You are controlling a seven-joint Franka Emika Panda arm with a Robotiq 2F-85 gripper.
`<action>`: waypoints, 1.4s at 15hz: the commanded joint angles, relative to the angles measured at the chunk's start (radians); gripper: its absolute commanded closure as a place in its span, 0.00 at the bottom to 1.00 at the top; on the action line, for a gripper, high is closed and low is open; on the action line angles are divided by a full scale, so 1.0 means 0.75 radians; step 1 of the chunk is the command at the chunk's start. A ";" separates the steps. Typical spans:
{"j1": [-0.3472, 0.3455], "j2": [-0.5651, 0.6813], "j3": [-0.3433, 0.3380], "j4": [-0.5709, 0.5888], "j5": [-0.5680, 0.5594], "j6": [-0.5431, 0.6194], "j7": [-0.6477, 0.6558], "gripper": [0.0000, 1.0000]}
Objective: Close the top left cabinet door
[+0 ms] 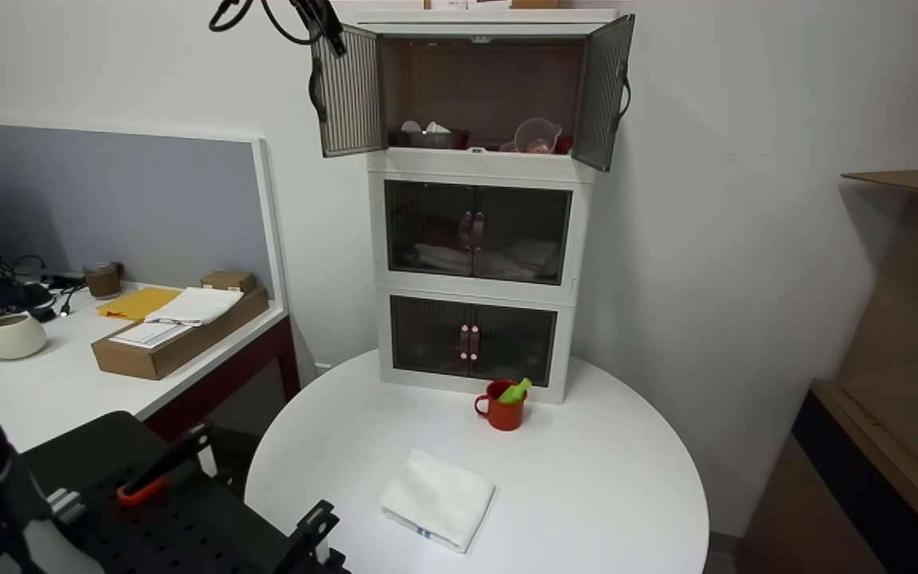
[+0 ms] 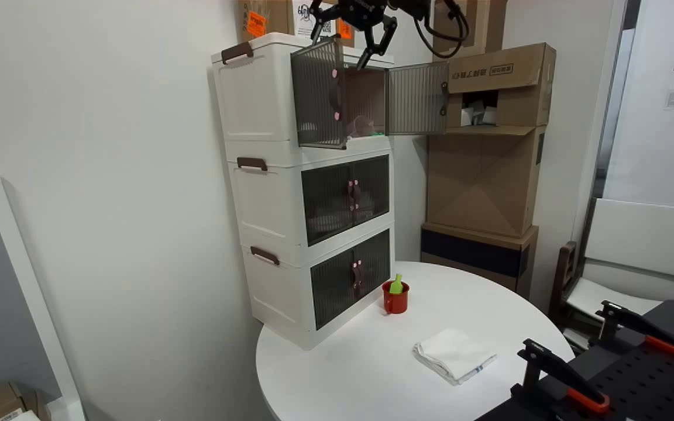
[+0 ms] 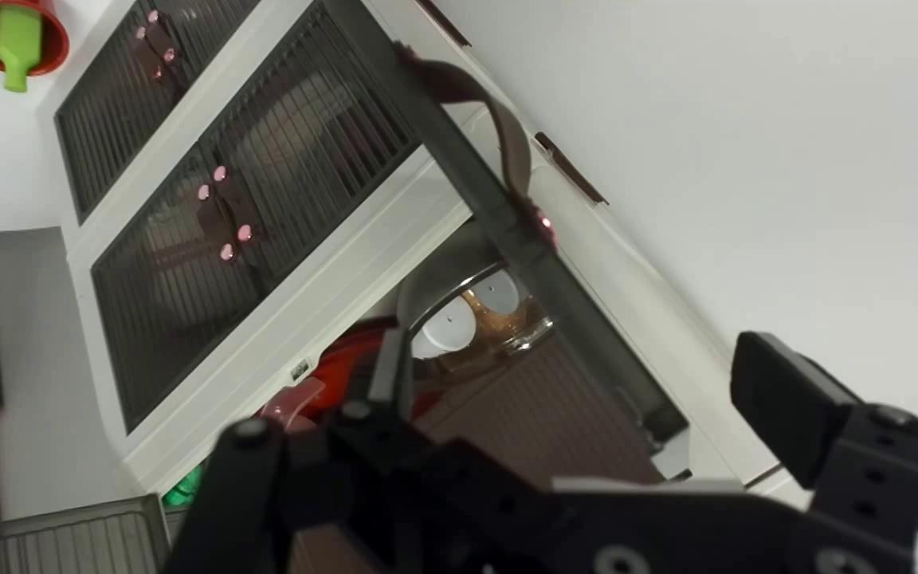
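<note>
The top left cabinet door, a dark ribbed panel with a brown handle, stands swung open in both exterior views (image 1: 350,96) (image 2: 318,99). In the wrist view the door (image 3: 507,227) shows nearly edge-on. My gripper (image 2: 339,52) is open at the door's upper edge, one finger on each side of it in the picture. In the wrist view the open gripper (image 3: 574,367) has the door's edge between its spread fingers, with gaps on both sides. I cannot see any contact. In an exterior view only a small part of the gripper (image 1: 335,36) shows at the top edge.
The top right door (image 1: 605,92) is also open. Bowls and cups (image 1: 431,137) sit inside the top compartment. The two lower compartments (image 1: 475,231) are shut. A red mug (image 1: 504,406) and a folded white cloth (image 1: 439,498) are on the round table (image 1: 586,494). Cardboard boxes (image 2: 477,181) stand beside the cabinet.
</note>
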 commanded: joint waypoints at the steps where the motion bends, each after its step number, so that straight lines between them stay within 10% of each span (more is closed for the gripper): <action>1: -0.115 0.065 0.072 0.069 -0.102 -0.003 0.114 0.00; 14: -0.693 -0.110 0.358 -0.012 -0.305 0.291 0.956 0.00; 21: -0.142 0.292 -0.027 0.008 -0.032 0.350 0.480 0.00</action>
